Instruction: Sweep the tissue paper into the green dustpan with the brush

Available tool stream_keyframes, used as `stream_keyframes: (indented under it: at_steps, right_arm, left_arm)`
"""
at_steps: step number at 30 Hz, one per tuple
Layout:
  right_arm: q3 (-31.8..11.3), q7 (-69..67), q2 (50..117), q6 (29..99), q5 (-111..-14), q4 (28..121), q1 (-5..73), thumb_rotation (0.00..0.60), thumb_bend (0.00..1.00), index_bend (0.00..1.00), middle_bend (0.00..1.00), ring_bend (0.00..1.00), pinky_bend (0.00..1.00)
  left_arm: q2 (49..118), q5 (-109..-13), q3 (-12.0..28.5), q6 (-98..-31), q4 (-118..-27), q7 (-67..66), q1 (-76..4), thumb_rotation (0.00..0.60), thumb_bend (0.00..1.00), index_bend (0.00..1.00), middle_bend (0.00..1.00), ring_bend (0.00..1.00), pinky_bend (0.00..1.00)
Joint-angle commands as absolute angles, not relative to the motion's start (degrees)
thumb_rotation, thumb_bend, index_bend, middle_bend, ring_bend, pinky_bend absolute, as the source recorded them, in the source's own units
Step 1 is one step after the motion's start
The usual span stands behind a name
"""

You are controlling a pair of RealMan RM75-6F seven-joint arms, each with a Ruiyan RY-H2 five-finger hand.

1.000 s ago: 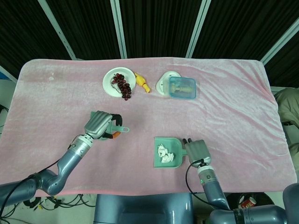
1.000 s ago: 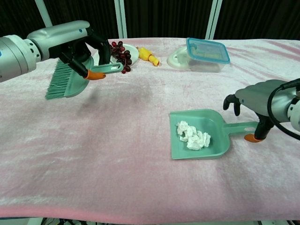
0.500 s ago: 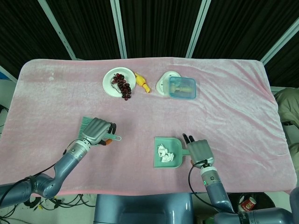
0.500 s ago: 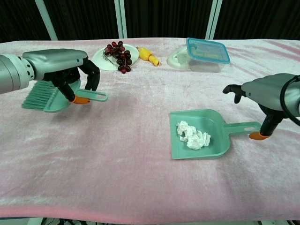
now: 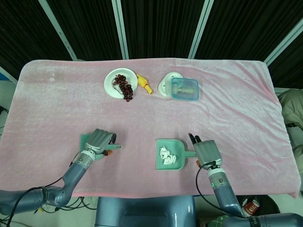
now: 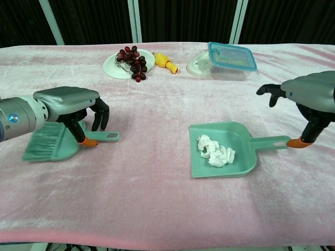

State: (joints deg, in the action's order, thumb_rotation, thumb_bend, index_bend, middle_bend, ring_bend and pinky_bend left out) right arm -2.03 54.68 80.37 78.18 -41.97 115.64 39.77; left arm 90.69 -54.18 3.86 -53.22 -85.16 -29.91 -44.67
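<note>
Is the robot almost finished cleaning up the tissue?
Nearly. The crumpled white tissue paper already lies inside the green plastic dustpan, so the sweeping looks done. The left hand grips the green brush, low on the pink tablecloth. The right hand sits above the dustpan's handle. What's left: letting go of the brush.

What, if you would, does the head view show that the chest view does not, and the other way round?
Only the head view shows the whole pink cloth from above, and both forearms running down to the near edge.

Only the chest view shows the green brush's bristles from the side, lying on the cloth, and the right robot hand raised above the dustpan handle's tip.

Both show the green plastic dustpan holding crumpled white tissue, the left robot hand over the brush, and the white plate of dark grapes.
</note>
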Motion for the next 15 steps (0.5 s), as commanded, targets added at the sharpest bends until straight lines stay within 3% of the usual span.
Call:
stream_keyframes:
  at_steps: [1,9,12,15]
  right_arm:
    - [-1.94,54.30,79.81,77.98,-42.41,116.06,39.59,0.600,0.14,0.07,0.19,0.68,0.78]
    - [-1.43,53.27,78.19,78.01,-44.17,117.17,38.85,0.600,0.14,0.07,0.19,0.68,0.78]
    - [-1.00,52.46,76.71,78.34,-45.49,117.65,38.18,0.600,0.14,0.07,0.19,0.68,0.78]
    - [-0.26,51.39,74.32,79.11,-47.70,118.11,37.18,0.600,0.14,0.07,0.19,0.66,0.77]
  left_arm:
    - [90.92,-53.25,4.29,-54.89,-85.93,-30.85,-44.30,0.600,0.14,0.37,0.44,0.87,1.00]
    - [88.24,-54.56,4.63,-58.03,-89.62,-30.20,-42.75,0.600,0.11,0.32,0.40,0.84,1.00]
    - [86.62,-58.18,4.44,-60.62,-91.85,-27.86,-41.23,0.600,0.11,0.32,0.39,0.73,0.93]
    - [84.31,-62.62,3.72,-64.54,-94.85,-25.93,-39.13,0.600,0.12,0.32,0.39,0.56,0.76]
